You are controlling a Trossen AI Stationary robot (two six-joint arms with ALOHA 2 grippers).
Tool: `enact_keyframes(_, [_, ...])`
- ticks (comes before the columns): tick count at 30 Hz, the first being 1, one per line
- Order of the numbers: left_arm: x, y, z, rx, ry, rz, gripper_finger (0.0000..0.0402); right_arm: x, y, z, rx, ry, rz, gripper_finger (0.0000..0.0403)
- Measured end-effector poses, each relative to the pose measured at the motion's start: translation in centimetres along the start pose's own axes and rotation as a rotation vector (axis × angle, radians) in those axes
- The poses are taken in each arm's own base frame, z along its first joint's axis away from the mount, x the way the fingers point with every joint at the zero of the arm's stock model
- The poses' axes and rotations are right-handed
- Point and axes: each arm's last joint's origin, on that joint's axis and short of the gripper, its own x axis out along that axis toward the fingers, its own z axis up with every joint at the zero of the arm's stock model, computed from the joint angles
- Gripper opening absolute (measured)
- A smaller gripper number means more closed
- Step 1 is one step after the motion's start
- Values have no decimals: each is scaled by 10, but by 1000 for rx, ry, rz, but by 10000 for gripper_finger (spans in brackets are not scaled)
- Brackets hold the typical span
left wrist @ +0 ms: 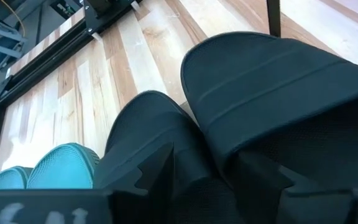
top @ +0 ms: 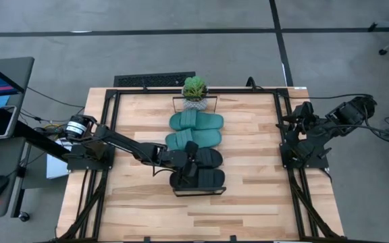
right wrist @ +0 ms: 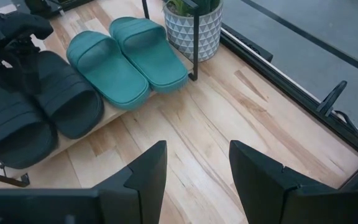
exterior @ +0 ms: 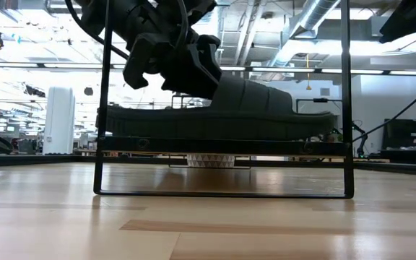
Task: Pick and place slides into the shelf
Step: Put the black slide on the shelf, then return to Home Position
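Light-wood shelf (top: 196, 151) carried all four slides (top: 196, 150) side by side, long axes crosswise. The nearest black slide (top: 200, 179) lay directly beneath the left gripper (top: 189, 167), its jaws parted and holding nothing. The right gripper (right wrist: 197, 163) waited part open, well apart.

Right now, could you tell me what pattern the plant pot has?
White with a dark triangle pattern on the plant pot, clearest in the right wrist view.
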Motion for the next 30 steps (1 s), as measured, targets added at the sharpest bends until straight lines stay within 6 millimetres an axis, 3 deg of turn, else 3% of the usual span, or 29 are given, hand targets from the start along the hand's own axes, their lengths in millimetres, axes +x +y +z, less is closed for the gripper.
enact_keyframes(18, [-24, 5, 4, 10, 72, 0, 138, 0, 0, 0, 8, 0, 1, 166])
enact_keyframes(30, [-54, 7, -6, -10, 257, -34, 138, 0, 0, 0, 8, 0, 1, 166])
